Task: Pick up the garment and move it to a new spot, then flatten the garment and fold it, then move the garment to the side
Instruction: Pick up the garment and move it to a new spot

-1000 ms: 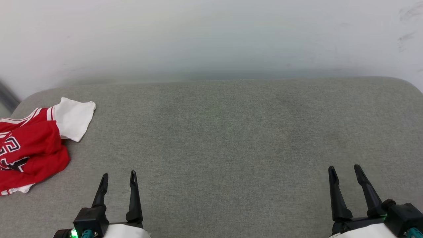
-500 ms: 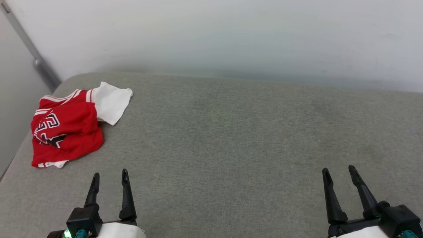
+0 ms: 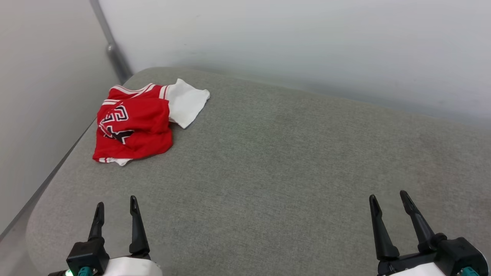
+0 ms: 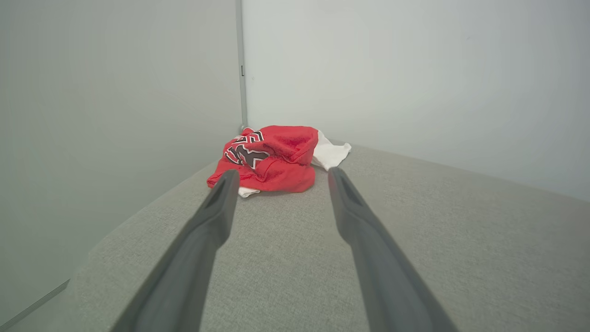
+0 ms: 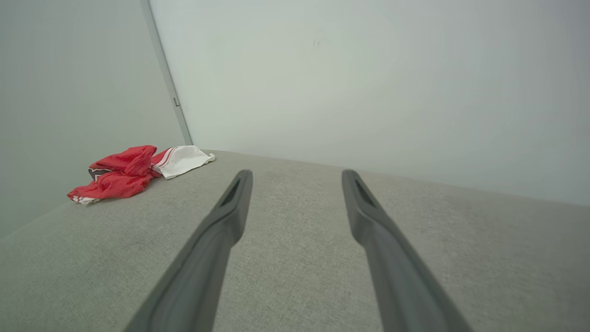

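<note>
The garment (image 3: pixel 134 126) is a red jersey shirt with a white sleeve and black white-outlined print, lying crumpled near the far left corner of the grey cushioned surface (image 3: pixel 276 161). In the left wrist view the garment (image 4: pixel 272 157) lies straight ahead beyond the fingertips. In the right wrist view the garment (image 5: pixel 124 173) sits far off to the left. My left gripper (image 3: pixel 116 204) hovers open at the near left, well short of the shirt. At the near right my right gripper (image 3: pixel 389 198) is open too. Nothing is between either pair of fingers.
Pale walls meet at a corner with a grey vertical strip (image 3: pixel 111 50) just behind the garment. The surface's left edge (image 3: pixel 57 168) drops off beside the left wall. Bare grey cushion stretches across the middle and right.
The head camera has turned left, so the garment now shows further right and higher in the picture, and the wall corner has come into view. Both grippers stay open.
</note>
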